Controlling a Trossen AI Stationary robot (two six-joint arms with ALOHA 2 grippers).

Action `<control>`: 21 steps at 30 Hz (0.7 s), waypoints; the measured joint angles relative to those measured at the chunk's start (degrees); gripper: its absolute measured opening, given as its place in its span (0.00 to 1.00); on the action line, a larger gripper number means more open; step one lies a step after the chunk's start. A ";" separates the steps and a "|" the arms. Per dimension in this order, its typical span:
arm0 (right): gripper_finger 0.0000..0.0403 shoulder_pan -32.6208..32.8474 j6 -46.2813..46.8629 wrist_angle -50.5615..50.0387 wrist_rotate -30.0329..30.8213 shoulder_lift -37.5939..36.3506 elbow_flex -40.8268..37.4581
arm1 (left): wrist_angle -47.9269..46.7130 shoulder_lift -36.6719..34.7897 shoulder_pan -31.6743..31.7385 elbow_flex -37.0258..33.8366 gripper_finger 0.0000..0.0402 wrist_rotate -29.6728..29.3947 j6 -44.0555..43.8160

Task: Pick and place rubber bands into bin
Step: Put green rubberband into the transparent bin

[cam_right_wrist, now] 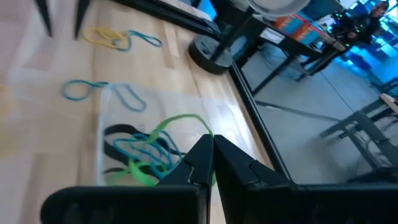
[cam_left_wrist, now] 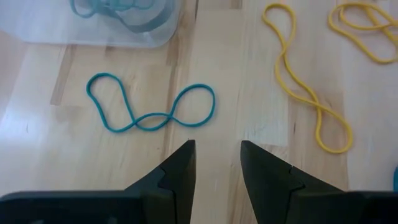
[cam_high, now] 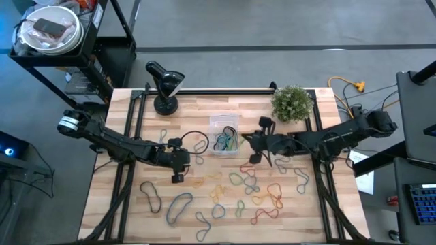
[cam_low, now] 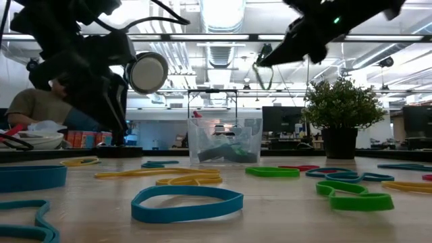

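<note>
Left claw (cam_left_wrist: 217, 149) parted a moderate way, empty, hanging low over the pale wooden desk (cam_high: 122, 211) just on the near side of the bin. Directly ahead of its fingertips, flat on the boards, a thin teal rubber band (cam_left_wrist: 149, 118) twisted into a figure eight, not touched. Beside that, a long yellow rubber band (cam_left_wrist: 303, 93) with a pinched waist, also lying loose.

Across the front half of the desk, a scatter of more loops, well apart from one another: a broad blue rubber band (cam_low: 182, 214) nearest the edge, a bright green rubber band (cam_low: 358, 200) off to one side, flat yellow ones (cam_low: 155, 174) farther in.

Past these, at mid-desk, the small clear plastic rectangular bin (cam_high: 212, 122), upright, already holding a tangle of teal, black and green bands (cam_high: 225, 141).

Right claw (cam_right_wrist: 211, 143) raised above the bin's right rim, fingers pressed together on a thin green rubber band (cam_right_wrist: 174, 119), loop dangling free over the open tub.

At the back edge, a potted green plant (cam_low: 341, 108) and a black desk lamp (cam_high: 165, 85). Beyond the desk, a seated person (cam_low: 34, 104).
</note>
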 joint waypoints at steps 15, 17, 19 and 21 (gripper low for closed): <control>0.02 -8.20 -5.56 10.79 -6.27 15.09 4.71 | 12.18 2.60 0.02 -1.72 0.28 -0.04 8.69; 0.02 -8.87 -6.10 10.67 -6.27 17.11 6.55 | 13.06 4.26 0.09 -2.05 0.28 -0.29 11.77; 0.02 -9.36 -6.53 10.65 -6.27 19.11 8.68 | 13.29 6.26 0.11 -2.11 0.28 -2.06 13.91; 0.02 -9.88 -6.83 9.31 -6.27 20.60 10.78 | 13.28 8.36 0.13 -2.09 0.28 -3.75 15.44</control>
